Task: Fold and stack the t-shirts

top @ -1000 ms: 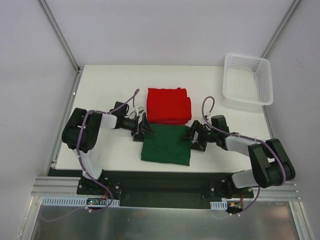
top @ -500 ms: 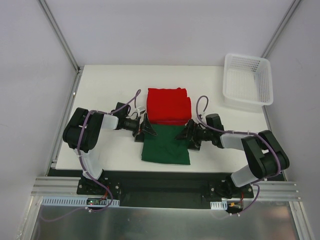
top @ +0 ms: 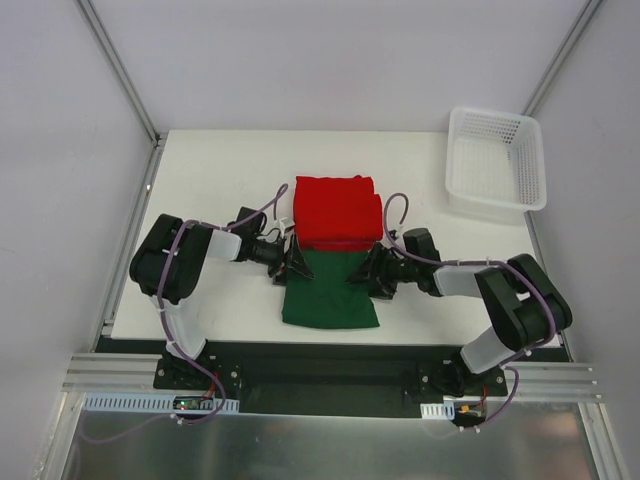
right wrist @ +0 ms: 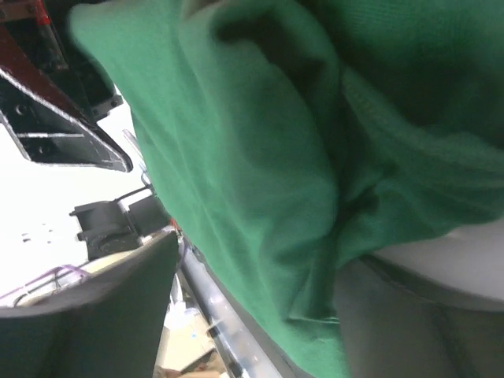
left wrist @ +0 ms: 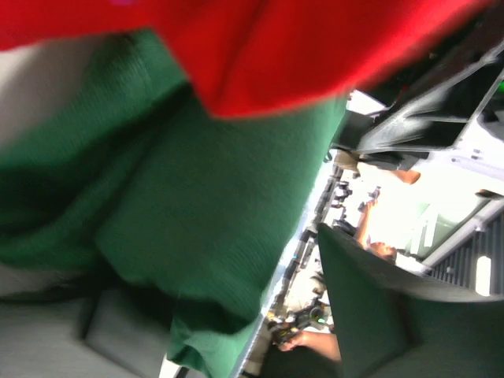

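— Where's the red t-shirt (top: 338, 210)?
— Folded into a neat rectangle, flat at the middle of the tabletop (top: 220, 170).
— And the green t-shirt (top: 330, 290)?
— Folded too, on the nearer side. Its far edge meets the red one's near edge, and the cloth is wrinkled at its far corners.

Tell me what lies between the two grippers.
The far end of the green t-shirt lies between the left gripper and the right gripper, at the near edge of the red t-shirt. The top external view shows it.

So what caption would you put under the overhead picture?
Left gripper and right gripper flank a folded green t-shirt, with a folded red t-shirt just beyond it.
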